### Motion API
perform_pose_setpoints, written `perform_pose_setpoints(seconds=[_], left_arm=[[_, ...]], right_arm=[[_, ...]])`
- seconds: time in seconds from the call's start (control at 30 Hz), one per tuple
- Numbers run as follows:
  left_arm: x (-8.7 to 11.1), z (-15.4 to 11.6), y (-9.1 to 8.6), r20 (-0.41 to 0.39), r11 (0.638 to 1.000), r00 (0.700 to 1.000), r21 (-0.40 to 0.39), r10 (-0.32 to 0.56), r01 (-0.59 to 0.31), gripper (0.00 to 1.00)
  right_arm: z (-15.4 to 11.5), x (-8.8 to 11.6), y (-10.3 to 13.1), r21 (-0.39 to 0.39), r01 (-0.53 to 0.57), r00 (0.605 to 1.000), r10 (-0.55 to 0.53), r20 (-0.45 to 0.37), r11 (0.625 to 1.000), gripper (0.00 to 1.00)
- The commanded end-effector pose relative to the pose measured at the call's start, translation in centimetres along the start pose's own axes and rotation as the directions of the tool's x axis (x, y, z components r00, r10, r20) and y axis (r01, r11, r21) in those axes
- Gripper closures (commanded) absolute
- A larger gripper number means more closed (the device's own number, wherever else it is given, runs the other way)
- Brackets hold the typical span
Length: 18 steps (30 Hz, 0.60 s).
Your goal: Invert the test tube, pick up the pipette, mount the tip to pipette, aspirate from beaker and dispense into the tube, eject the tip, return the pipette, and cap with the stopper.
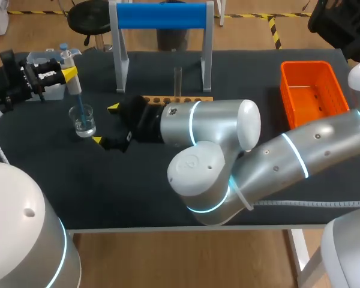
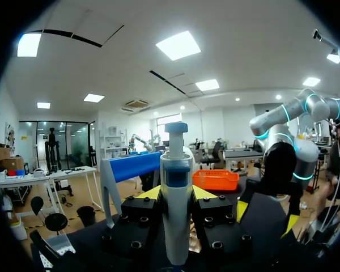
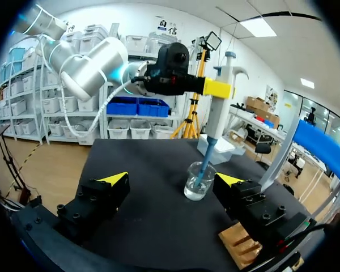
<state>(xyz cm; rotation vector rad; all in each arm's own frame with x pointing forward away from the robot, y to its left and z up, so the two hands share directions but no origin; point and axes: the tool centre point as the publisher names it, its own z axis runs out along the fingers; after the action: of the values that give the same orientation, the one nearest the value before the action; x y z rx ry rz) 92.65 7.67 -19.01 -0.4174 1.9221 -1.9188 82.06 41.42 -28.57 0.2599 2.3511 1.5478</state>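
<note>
My left gripper (image 1: 68,74) clamped on pipette (image 1: 74,84), tip (image 1: 80,108) inside beaker (image 1: 84,123), my right gripper (image 1: 106,125) beside beaker, jaws apart, holding nothing.

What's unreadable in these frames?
- Fill level of the pipette tip in the beaker: too small in the head and right wrist views.
- Left wrist view: the pipette blocks the beaker below it.
- Wooden rack: the right arm covers its near edge in the head view, and only a corner shows in the right wrist view.
- Test tube contents: too faint.
- Stopper: not found in any view.
</note>
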Motion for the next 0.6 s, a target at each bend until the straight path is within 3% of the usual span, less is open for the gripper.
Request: perform_pose_setpoints(seconds=[0.03,0.3,0.6], left_arm=[[0.1,0.1,0.0,0.005,1.000,1.000,0.001,0.002,-0.002,1.00],[0.1,0.1,0.0,0.005,1.000,1.000,0.001,0.002,-0.002,1.00],[0.1,0.1,0.0,0.005,1.000,1.000,0.001,0.002,-0.002,1.00]], right_arm=[[-2.9,-1.9,0.7,-0.035,-0.005,0.996,0.002,-0.092,0.999,0.00],[-5.8,-3.4,4.0,-0.118,0.017,0.974,-0.044,-0.223,0.993,0.00],[-7.1,-4.7,7.5,-0.215,0.061,0.945,-0.126,-0.302,0.975,0.00]])
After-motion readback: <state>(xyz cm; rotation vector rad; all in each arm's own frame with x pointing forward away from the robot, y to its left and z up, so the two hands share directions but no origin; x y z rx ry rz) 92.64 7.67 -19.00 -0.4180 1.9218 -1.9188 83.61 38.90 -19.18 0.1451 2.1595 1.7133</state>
